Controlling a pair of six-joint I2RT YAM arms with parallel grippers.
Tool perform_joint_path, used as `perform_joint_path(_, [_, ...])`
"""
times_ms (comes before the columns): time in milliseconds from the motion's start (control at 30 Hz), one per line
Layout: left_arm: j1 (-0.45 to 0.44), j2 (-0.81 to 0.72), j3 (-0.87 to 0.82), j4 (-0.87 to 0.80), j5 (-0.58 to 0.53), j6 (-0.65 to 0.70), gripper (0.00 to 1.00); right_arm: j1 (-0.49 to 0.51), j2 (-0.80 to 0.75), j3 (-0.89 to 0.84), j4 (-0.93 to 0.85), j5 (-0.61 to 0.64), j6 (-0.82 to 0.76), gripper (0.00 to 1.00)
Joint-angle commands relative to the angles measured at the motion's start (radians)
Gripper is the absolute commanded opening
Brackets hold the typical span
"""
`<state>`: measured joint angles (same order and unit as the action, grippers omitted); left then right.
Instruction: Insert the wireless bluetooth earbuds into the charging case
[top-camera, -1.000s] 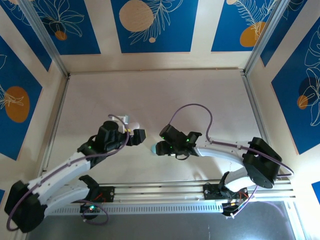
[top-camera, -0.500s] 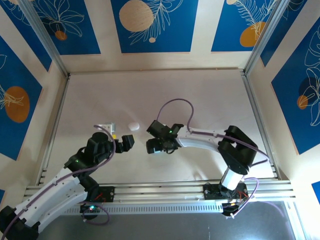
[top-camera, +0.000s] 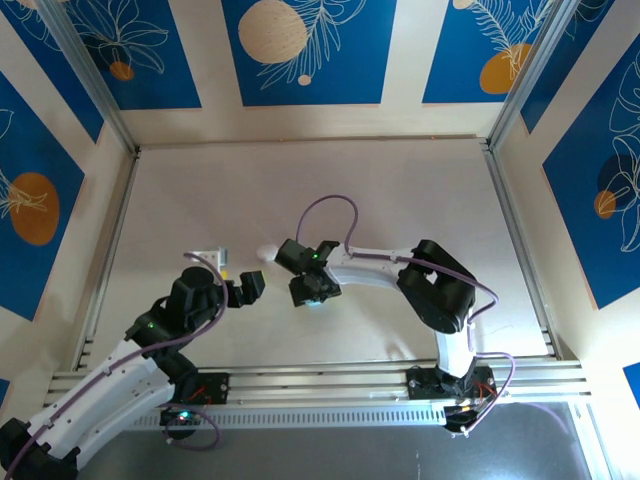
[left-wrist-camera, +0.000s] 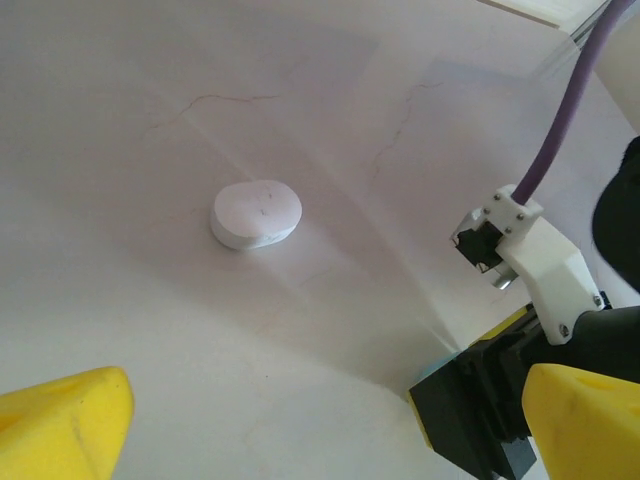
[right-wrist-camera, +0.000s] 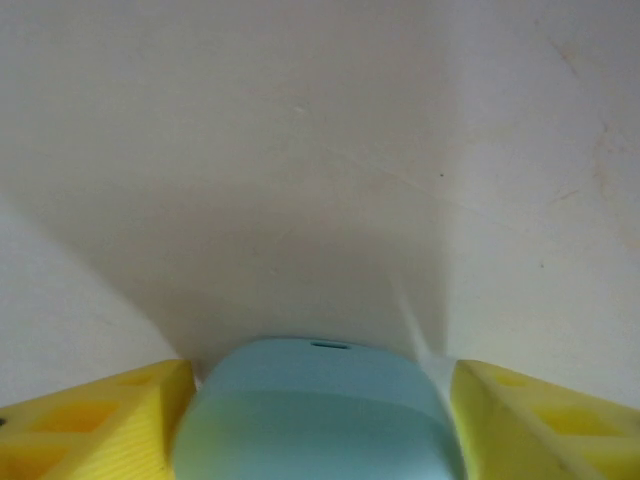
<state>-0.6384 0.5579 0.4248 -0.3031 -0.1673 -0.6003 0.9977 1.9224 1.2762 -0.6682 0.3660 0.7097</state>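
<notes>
Top external view shows the two arms reaching toward the middle of the desk (top-camera: 400, 200), with their tips near each other. The left tool (top-camera: 247, 287) is opened wide and holds nothing. In the left wrist view its two yellow fingers (left-wrist-camera: 62, 420) stand far apart at the bottom corners, and a white case (left-wrist-camera: 256, 213) lies flat on the desk ahead of them, apart from both. I think the tool waits there with wide jaws so that it can come down around this oval case from both sides.

The right tool (top-camera: 310, 290) is closed on a pale blue case (right-wrist-camera: 315, 415). In the right wrist view the case fills the gap between the yellow fingers and touches both of them, just above the desk or resting on it; I cannot tell which. It is probably held by its short ends to keep it steady while the lid is worked.

Both cases look closed, so I cannot tell if any earbuds are already inside. By my judgement the task is at an early step: a lid must be opened before a bud can go in.
</notes>
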Motion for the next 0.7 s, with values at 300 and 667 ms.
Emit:
perform_joint_path(300, [0.017,-0.028,-0.021,-0.016,-0.026,0.017,1.0,-0.026,0.022,0.06,-0.06,0.016,-0.017,0.51])
perform_joint_path(667, [0.022,-0.033,-0.026,-0.015,-0.036,0.019,1.0,-0.15,0.087,0.177,-0.006,0.006,-0.131,0.51])
